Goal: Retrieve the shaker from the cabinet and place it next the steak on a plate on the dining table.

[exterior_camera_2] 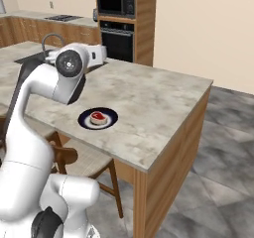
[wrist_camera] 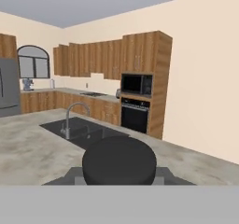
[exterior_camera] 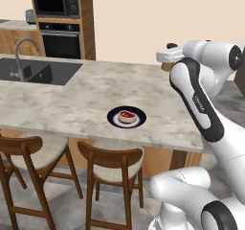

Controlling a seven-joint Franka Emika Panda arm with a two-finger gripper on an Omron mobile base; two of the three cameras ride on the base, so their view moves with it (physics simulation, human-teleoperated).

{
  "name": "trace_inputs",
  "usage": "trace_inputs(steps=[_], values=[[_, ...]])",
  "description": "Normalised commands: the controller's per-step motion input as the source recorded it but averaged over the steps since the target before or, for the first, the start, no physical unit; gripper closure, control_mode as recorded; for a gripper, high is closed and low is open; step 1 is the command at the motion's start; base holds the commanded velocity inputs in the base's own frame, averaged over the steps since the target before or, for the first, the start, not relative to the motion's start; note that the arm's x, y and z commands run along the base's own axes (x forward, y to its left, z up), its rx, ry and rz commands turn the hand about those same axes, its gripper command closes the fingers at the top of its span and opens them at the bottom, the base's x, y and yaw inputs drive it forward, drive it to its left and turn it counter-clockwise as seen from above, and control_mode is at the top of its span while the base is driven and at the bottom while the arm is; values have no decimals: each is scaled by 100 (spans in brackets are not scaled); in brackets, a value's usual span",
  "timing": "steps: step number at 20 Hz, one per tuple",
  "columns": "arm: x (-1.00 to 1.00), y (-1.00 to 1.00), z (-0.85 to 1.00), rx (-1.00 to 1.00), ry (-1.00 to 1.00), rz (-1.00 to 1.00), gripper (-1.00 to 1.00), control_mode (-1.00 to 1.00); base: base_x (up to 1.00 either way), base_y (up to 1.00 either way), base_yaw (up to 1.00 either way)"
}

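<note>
**Gripper state.** The gripper (exterior_camera: 166, 60) is clenched on the shaker (wrist_camera: 119, 160). In the hand view the dark cap sits between the two finger tips, at the bottom centre.

**Location.** The shaker is carried in the air over the far right part of the table (exterior_camera: 72, 99). It is well apart from the plate (exterior_camera: 113, 120), which lies near the table's front edge with the steak (exterior_camera: 127, 115) on its white centre. In the left base view a tan patch of the shaker body shows just under the white hand.

**Handling (judged).**
- Wooden body: stiff, light, not fragile. A firm pinch will not deform it.
- Tapered shape: the jaws can slide toward the narrow end, so the best hold is across the body below the cap, on the widest straight part.
- The cap is smooth and rounded, and is not a good place to hold.
- Tall against its base: the shaker can tip if released tilted or set partly on the plate rim.

**Orientation.** The room stands level in the hand view, and the cap rises from below. With the tan body under the hand, the long axis reads as near vertical, cap up. Most of the body is hidden, so exact tilt cannot be told.
</note>
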Motion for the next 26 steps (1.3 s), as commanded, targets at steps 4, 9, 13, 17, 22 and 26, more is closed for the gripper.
trace_inputs(steps=[4, 9, 13, 17, 22, 26], values=[[38, -24, -1, 0, 0, 3, 100, -100, 0, 0, 0], [24, -40, -22, 0, 0, 12, 100, -100, 0, 0, 0], [0, -39, -54, -1, 0, 28, 100, -100, 0, 0, 0], [0, -29, -55, 0, 1, 30, 100, -100, 0, 0, 0], [0, -12, -52, 0, 1, 25, 100, -100, 0, 0, 0], [0, -1, -48, -1, 1, 16, 100, -100, 0, 0, 0]])
